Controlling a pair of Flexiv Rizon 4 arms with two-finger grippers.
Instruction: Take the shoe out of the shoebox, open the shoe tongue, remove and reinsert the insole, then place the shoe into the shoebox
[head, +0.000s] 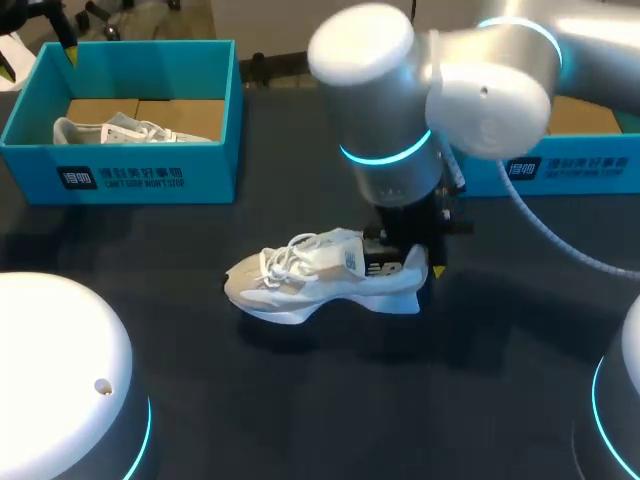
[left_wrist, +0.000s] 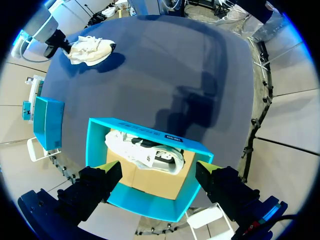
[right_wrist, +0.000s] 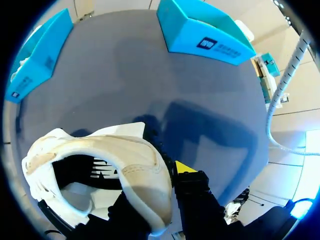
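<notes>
White laced shoe (head: 320, 275) hangs sole down above the table, heel pinched in right fingers (right_wrist: 186, 168); left fingers (left_wrist: 96, 186) spread apart.

head: above-behind; left wrist: high over shoebox (left_wrist: 96, 145); right wrist: close on shared shoe (right_wrist: 140, 170)

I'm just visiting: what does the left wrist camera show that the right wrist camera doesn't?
Only the left wrist view: the inside of the blue shoebox right below the open left fingers, with a second white shoe lying in it on brown cardboard. Only the right wrist view: a close look down into the opening of the white shoe, its heel pinched between the right fingers. Both: the dark table, that gripped shoe (small and far in the left wrist view), and the other blue box.
</notes>
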